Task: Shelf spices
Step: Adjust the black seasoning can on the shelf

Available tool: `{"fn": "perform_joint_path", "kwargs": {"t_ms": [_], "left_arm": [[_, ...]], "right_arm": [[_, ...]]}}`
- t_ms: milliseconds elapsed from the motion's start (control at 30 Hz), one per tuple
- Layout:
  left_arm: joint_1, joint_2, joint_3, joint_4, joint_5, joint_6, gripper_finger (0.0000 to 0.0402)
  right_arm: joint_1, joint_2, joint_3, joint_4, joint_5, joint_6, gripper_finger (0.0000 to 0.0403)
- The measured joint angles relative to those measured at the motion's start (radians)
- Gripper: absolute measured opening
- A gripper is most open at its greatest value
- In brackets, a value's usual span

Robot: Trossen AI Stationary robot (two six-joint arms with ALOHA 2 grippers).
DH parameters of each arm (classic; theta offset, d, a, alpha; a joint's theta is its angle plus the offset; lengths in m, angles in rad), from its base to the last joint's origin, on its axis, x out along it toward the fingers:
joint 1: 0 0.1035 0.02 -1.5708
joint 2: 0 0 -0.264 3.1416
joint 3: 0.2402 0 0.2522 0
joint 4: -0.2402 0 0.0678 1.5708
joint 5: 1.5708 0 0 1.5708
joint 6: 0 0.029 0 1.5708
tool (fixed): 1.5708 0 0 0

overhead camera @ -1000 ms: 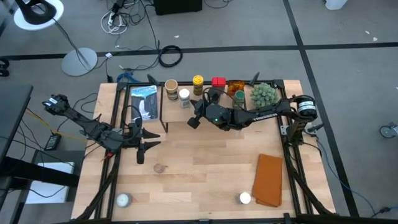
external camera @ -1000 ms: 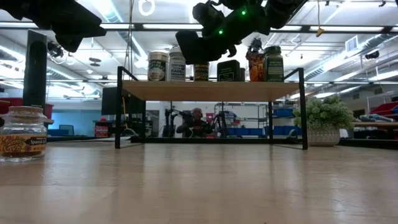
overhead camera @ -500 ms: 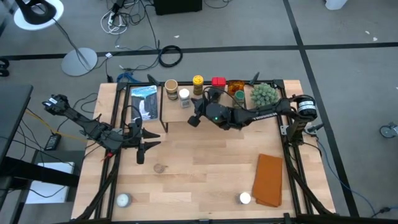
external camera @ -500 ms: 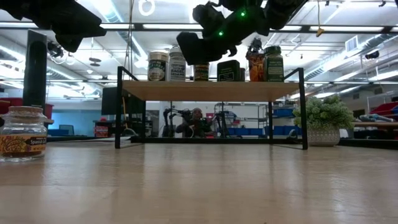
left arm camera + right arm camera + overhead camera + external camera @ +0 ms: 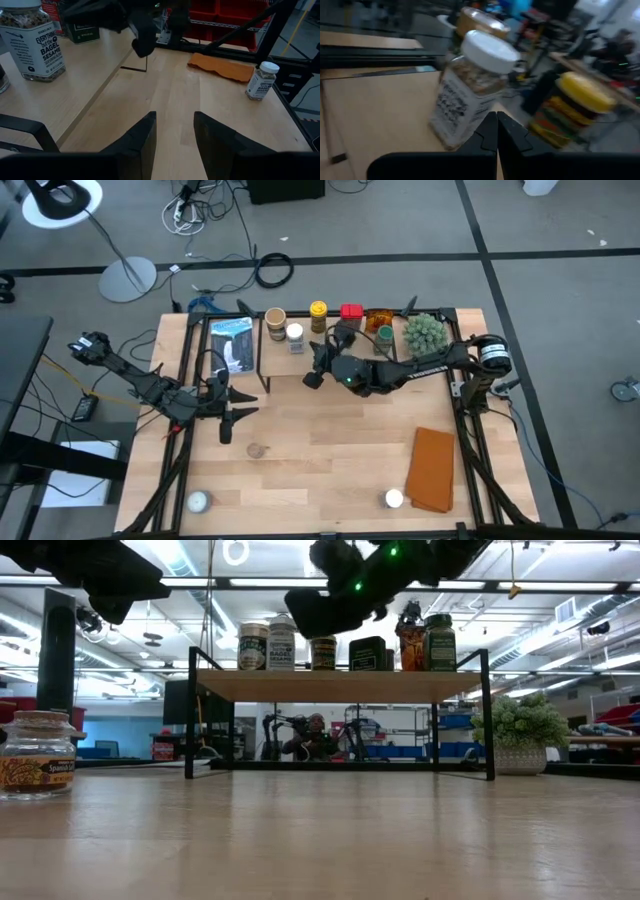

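The shelf (image 5: 285,366) (image 5: 250,685) stands at the table's far side. On it stand several spices: a brown-lidded jar (image 5: 275,317), a white-lidded jar (image 5: 295,332) (image 5: 470,95), a yellow-lidded tin (image 5: 318,310) (image 5: 577,102), a red box (image 5: 351,312) and a green-lidded jar (image 5: 385,333). My right gripper (image 5: 318,350) (image 5: 496,122) hovers shut over the shelf's front, pointing at the white-lidded jar and a little short of it. My left gripper (image 5: 250,402) (image 5: 175,130) waits open and empty over the table's left part. A brown-lidded jar (image 5: 256,450) (image 5: 38,755) and a white-lidded jar (image 5: 393,498) (image 5: 262,80) stand on the table.
A green spiky plant (image 5: 424,332) (image 5: 520,735) stands right of the shelf. An orange-brown folded cloth (image 5: 433,470) lies near the right front, a jar near the left front. A flat blue-and-white pack (image 5: 232,342) lies left of the shelf. Bare wood fills the table's middle.
My right arm has swung slightly and its gripper has rolled a little in front of the shelf's jars, staying shut. In the low view the white-lidded jar now shows clear of it. The white-lidded jar has moved slightly left.
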Motion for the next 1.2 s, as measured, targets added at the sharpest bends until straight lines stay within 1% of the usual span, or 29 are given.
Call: {"fn": "perform_joint_path", "kwargs": {"t_ms": [67,133,300,400,433,533,700,833,967,1067,1200], "left_arm": [[0.000,0.000,0.000,-0.001,0.002,0.000,0.0135],[0.000,0.000,0.000,-0.002,0.003,0.000,0.0135],[0.000,0.000,0.000,-0.002,0.005,0.000,0.0135],[0.000,0.000,0.000,0.001,0.005,0.000,0.0135],[0.000,0.000,0.000,0.002,0.005,0.000,0.0135],[0.000,0.000,0.000,0.003,0.006,0.000,0.0135],[0.000,0.000,0.000,0.002,0.006,-0.001,0.0135],[0.000,0.000,0.000,0.003,0.006,-0.001,0.0135],[0.000,0.000,0.000,0.003,0.006,-0.003,0.0135],[0.000,0.000,0.000,0.005,0.006,-0.003,0.0135],[0.000,0.000,0.000,0.006,0.005,-0.003,0.0135]], "right_arm": [[0.026,-0.012,0.000,0.003,0.059,-0.016,0.0000],[0.050,-0.035,0.000,-0.013,0.089,-0.020,0.0000],[0.081,-0.134,0.000,-0.039,0.107,-0.016,0.0000],[0.078,-0.224,0.000,-0.064,0.096,0.038,0.0000],[0.076,-0.253,0.000,-0.081,0.081,0.069,0.0000],[0.061,-0.339,0.000,-0.200,-0.007,0.177,0.0000],[0.020,-0.429,0.002,-0.525,-0.145,0.432,0.0000],[-0.021,-0.434,0.000,-0.759,-0.270,0.603,0.0000],[-0.056,-0.408,0.021,-0.859,-0.390,0.668,0.0000],[-0.067,-0.353,0.120,-0.958,-0.424,0.658,0.0000],[-0.081,-0.231,0.338,-1.147,-0.428,0.613,0.0000]]}}
